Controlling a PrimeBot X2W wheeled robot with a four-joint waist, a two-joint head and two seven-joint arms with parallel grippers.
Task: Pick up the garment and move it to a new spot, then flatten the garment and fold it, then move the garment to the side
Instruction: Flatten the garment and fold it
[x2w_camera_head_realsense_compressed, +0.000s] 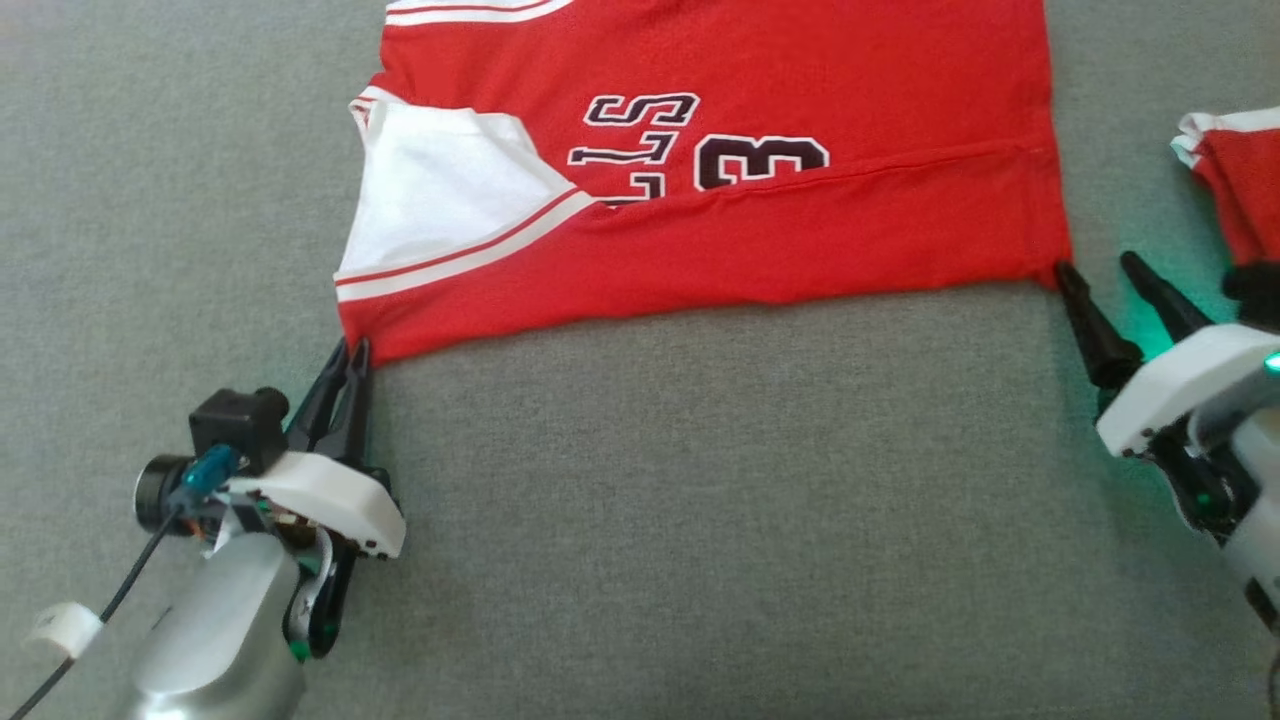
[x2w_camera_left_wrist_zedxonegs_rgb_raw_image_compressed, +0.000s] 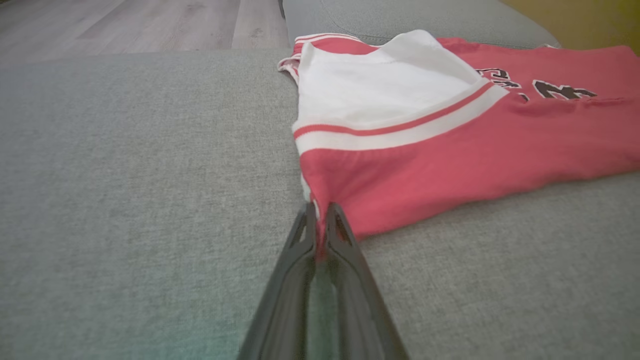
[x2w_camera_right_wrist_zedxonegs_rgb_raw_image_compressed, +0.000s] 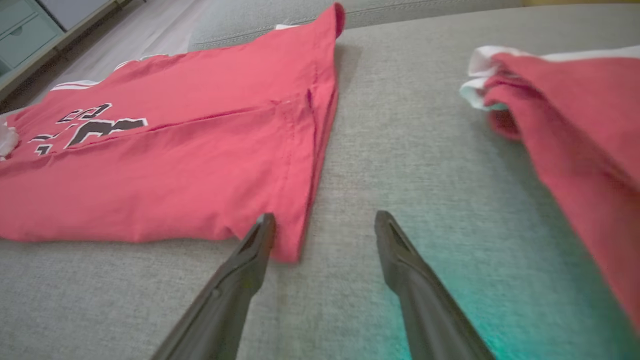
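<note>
Soft even light, green glow by right pincer (x2w_camera_head_realsense_compressed: 1095, 264)

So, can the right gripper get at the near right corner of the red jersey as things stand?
Probably yes. The right gripper stands open, with the jersey corner just inside its jaws on the grey cushion and nothing between. The other red garment lies apart, further right.

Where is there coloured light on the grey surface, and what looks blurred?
Head view: green glow beside the right gripper on the grey surface. Right wrist view: teal glow at lower right, the second red garment blurred. Left wrist view: the left fingers on the garment blurred, faint green tint below.
</note>
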